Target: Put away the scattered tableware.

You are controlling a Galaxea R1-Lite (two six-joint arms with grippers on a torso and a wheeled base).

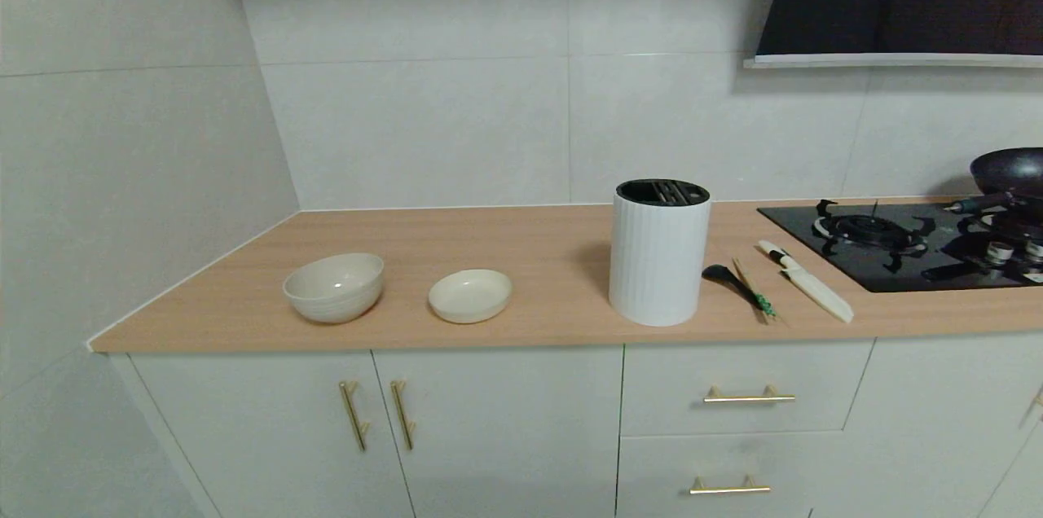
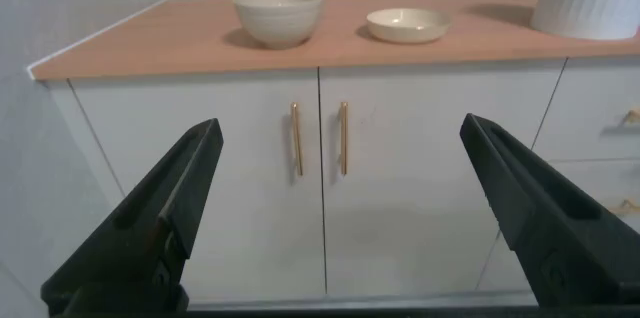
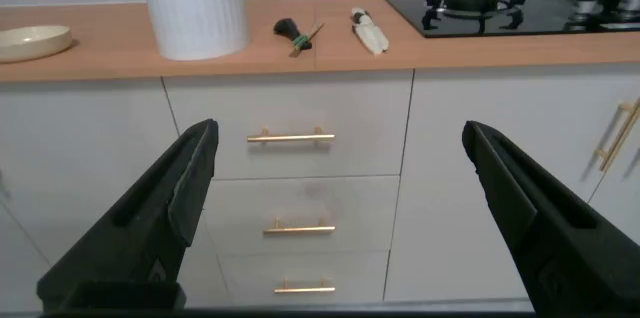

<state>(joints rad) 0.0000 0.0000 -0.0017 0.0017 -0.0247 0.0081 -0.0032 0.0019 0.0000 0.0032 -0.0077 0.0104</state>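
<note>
Low before the cabinet fronts (image 2: 250, 208), left hand (image 2: 340, 126) and right hand (image 3: 338, 129), each spread wide and empty.

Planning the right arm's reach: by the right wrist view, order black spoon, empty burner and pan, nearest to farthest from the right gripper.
1. black spoon: left of the hob.
2. empty burner: hob's left side.
3. pan: hob's right side, farther back.

Left hand (image 2: 340, 126), right hand (image 3: 340, 129): both agape
</note>
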